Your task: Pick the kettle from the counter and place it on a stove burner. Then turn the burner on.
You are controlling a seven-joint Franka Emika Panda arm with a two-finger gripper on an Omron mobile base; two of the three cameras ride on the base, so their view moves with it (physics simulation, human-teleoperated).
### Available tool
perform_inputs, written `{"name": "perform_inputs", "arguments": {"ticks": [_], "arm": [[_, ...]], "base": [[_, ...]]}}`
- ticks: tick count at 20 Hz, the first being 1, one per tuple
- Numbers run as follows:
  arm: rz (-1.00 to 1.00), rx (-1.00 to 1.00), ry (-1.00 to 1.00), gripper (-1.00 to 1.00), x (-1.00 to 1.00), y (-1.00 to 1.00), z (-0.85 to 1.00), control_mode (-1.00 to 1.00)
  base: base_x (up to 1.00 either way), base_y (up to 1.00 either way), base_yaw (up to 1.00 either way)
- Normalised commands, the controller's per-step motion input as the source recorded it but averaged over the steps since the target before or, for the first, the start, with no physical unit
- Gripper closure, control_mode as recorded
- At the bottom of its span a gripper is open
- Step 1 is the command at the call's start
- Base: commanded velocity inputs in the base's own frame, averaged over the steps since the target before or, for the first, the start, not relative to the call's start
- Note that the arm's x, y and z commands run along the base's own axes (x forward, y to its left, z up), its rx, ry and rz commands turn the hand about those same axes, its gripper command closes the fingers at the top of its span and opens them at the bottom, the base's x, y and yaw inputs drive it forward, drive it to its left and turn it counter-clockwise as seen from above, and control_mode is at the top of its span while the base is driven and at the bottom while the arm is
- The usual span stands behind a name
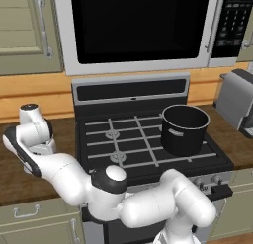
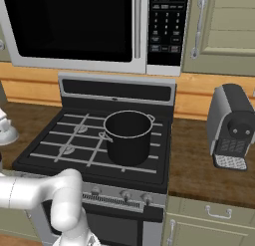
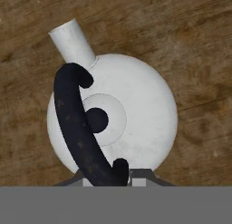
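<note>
Now you can see the kettle (image 3: 113, 119) from right above in the hand view. It is round and white, and it sits on the brown wood tabletop (image 3: 195, 46). Its short spout (image 3: 72, 41) points to the upper left of that view. Its black handle (image 3: 81, 128) curves over the lid, past the small black knob (image 3: 96, 120) in the middle. Your end effector (image 3: 116, 177) is at the bottom of that view, squeezed together on the near end of the black handle. In the left base view your white arm (image 1: 148, 203) bends low and reaches out to the left, over the tabletop (image 1: 10, 179) beside the stove (image 1: 148, 139). The kettle itself is hidden there by the arm. A big black pot (image 1: 184, 129) stands on the right side of the stove, on the pale grate bars. Two round grey burners (image 1: 117, 157) show on the left side of the stove, and nothing sits on them. On the far right of the tabletop you can see a dark grey coffee machine in both the left base view and the right base view. A microwave (image 2: 89, 26) hangs above the stove.
</note>
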Motion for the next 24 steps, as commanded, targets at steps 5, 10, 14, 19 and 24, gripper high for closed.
{"name": "perform_inputs", "arguments": {"ticks": [5, 10, 14, 19, 24], "arm": [[0.0, -0.04, -0.05, 1.0, -0.15, 0.02, 0.13, -1.0], [0.0, -0.02, -0.07, 1.0, -0.42, -0.01, 0.48, -1.0], [-0.01, 0.0, 0.0, 1.0, -0.55, -0.36, 0.43, -1.0], [-0.08, 0.0, 0.0, 1.0, -0.48, -0.77, 0.22, -1.0], [-0.09, 0.0, 0.0, 1.0, -0.08, -0.99, 0.08, -1.0]], "base": [[0.0, 0.0, 0.0], [0.0, 0.0, 0.0], [0.0, 0.0, 0.0], [0.0, 0.0, 0.0], [0.0, 0.0, 0.0]]}}
